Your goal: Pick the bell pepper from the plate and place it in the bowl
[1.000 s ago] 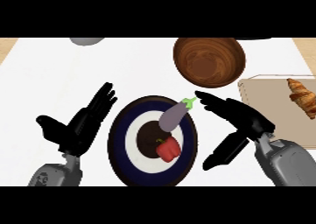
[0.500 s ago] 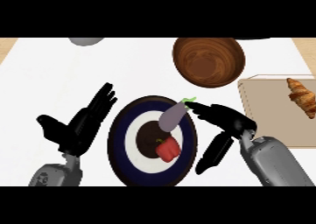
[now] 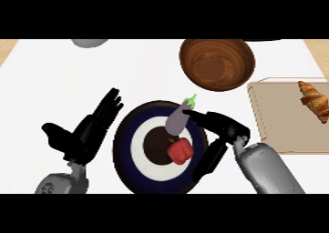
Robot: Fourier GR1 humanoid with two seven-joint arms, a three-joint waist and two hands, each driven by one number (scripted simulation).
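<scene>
1. We see the bell pepper (image 3: 180,151), red, lying on the plate (image 3: 124,146), on the right side of its dark centre and over the white ring.
2. An eggplant (image 3: 177,117) lies on the same plate just beyond the pepper, its green stem pointing to the far right over the rim.
3. Our right hand (image 3: 227,132) sits over the plate's right rim. Its fingers (image 3: 202,117) are slightly bent and reach left, up against the eggplant's right side near its stem, while the thumb (image 3: 208,163) stretches toward the near side, right of the pepper.
4. That hand is spread wide and grasps nothing; the pepper lies just left of it. We cannot tell whether the thumb touches the pepper.
5. Our left hand (image 3: 86,134) rests left of the plate, fingers straight and pointing to the far right, thumb out to the left, holding nothing.
6. The wooden bowl (image 3: 242,68) stands to the far right of the plate, well apart from the pepper.
7. Right of the plate lies a cutting board (image 3: 281,119) with a croissant (image 3: 313,101) at its far right.
8. A grey object (image 3: 90,43) shows at the far edge of the white counter (image 3: 45,73); we cannot tell what it is.
</scene>
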